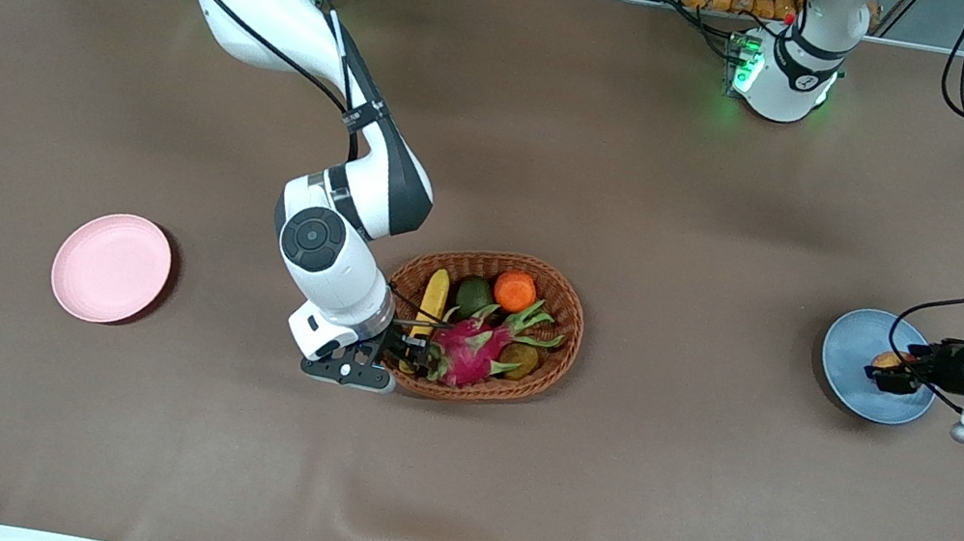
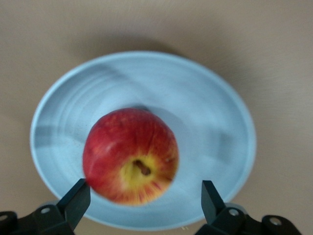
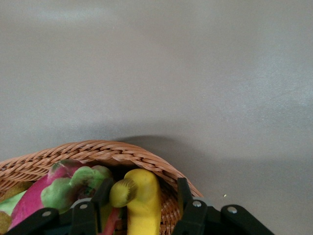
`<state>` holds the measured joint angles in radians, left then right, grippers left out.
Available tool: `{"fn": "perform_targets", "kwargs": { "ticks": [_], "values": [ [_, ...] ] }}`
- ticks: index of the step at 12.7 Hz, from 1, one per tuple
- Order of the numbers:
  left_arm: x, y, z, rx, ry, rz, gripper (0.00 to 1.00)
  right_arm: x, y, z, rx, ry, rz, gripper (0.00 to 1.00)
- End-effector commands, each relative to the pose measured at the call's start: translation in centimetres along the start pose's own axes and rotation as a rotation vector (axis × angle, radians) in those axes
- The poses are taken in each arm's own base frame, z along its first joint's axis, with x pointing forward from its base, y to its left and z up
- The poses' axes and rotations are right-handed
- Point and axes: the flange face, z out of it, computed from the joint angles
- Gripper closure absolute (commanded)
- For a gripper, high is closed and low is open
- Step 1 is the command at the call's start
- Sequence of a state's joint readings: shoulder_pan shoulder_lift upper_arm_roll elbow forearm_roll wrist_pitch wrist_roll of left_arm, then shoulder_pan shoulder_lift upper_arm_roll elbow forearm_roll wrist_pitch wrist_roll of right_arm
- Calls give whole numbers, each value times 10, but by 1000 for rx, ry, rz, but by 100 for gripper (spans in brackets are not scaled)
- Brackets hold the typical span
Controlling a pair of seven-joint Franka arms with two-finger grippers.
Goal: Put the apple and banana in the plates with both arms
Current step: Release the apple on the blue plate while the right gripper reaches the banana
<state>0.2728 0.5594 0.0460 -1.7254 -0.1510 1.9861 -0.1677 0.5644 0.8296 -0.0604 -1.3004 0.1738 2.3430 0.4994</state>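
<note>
Left claw [image 2: 142, 198]: we see it spread wide over the blue plate [image 2: 215, 103], one finger [image 2: 77, 198] touching the apple [image 2: 130, 155].
Apple: on the blue plate, between the fingers.
Right claw [image 3: 142, 196]: in the wicker basket [image 1: 564, 309], fingers apart on either side of the banana [image 3: 142, 200].
Pink plate [image 1: 112, 267]: toward the right arm's end of the table [image 1: 450, 461].

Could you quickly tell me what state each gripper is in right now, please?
Left gripper: open, the apple on the blue plate.
Right gripper: open around the banana in the basket.

banana [image 3: 139, 198] cut off, apple [image 2: 130, 154] blurred
</note>
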Motion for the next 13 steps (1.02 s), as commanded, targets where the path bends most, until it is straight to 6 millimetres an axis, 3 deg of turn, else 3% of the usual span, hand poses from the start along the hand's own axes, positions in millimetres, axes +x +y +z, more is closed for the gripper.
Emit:
{"fn": "perform_targets", "kwargs": {
  "ticks": [1, 4, 5, 6, 7, 9, 11, 13],
  "values": [
    [-33, 26, -112, -23, 21, 82, 0, 0, -11, 6, -2, 27, -8, 39],
    [-85, 69, -221, -46, 82, 186, 0, -1, -11, 8, -3, 26, -8, 39],
    [-106, 87, -251, -21, 132, 230, 0, -3, -13, 10, -4, 23, -10, 46],
    [-131, 111, -271, 23, 185, 286, 0, -3, -14, 9, -3, 24, -12, 59],
    [-152, 126, -286, 58, 228, 319, 0, -2, -13, 9, -3, 24, -12, 77],
    [-181, 141, -308, 68, 279, 370, 0, -1, -12, 9, -2, 27, -11, 99],
    [-200, 140, -325, 72, 304, 368, 0, -1, -13, 8, -1, 28, -12, 100],
    [-207, 139, -332, 69, 319, 370, 0, 3, -10, 0, 1, 35, -8, 100]
  ]
}}
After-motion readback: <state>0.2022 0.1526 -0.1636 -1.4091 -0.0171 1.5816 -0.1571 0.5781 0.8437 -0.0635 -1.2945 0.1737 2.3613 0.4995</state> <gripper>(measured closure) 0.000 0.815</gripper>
